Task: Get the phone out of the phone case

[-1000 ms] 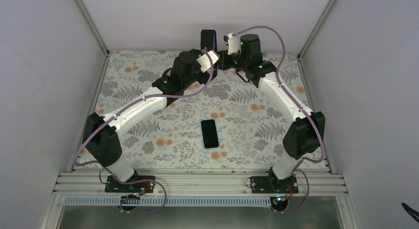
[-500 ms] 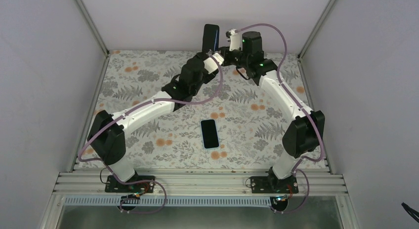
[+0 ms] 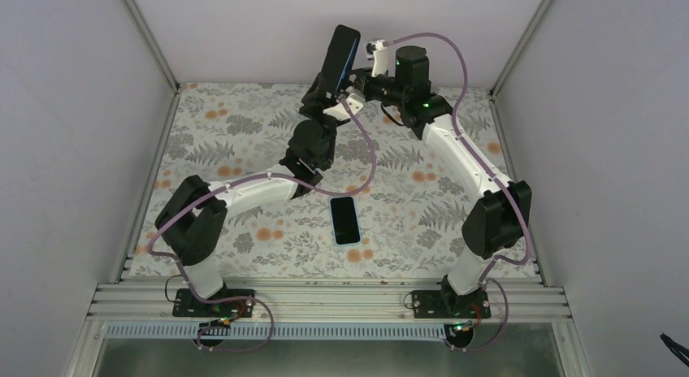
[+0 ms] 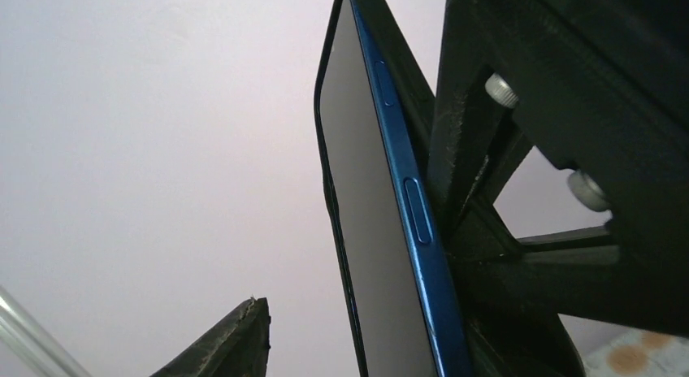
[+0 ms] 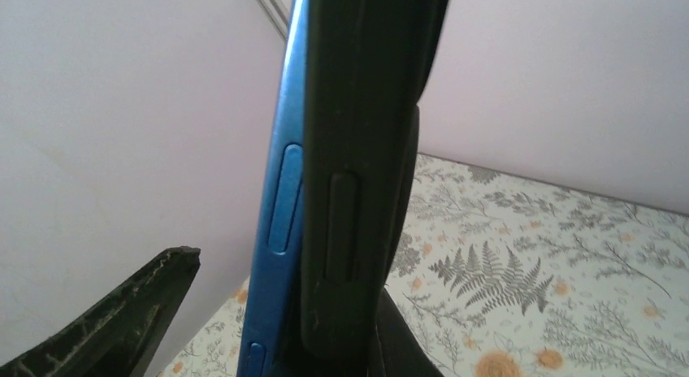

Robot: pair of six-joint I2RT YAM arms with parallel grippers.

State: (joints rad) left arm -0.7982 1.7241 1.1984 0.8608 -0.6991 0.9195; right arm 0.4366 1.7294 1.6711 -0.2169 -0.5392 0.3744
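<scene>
Two grippers meet at the upper centre of the overhead view, the left gripper (image 3: 328, 83) and the right gripper (image 3: 359, 83); the phone (image 4: 366, 231) is aloft between them, tilted, well above the table (image 3: 244, 125); its blue edge appears partly lifted from the black phone case (image 5: 366, 133); the left fingertip (image 4: 236, 340) and right fingertip (image 5: 122, 312) each stand clear of the phone, their partners hidden, so neither grip can be told; step in hand, by judgement: peeling apart; the next move calls for pinning the case while drawing the phone free; a second handset (image 3: 345, 220) lies flat mid-frame.

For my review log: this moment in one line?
phone aloft between left gripper and right gripper | blue edge exposed beside black case | grips unclear | second phone on table
</scene>
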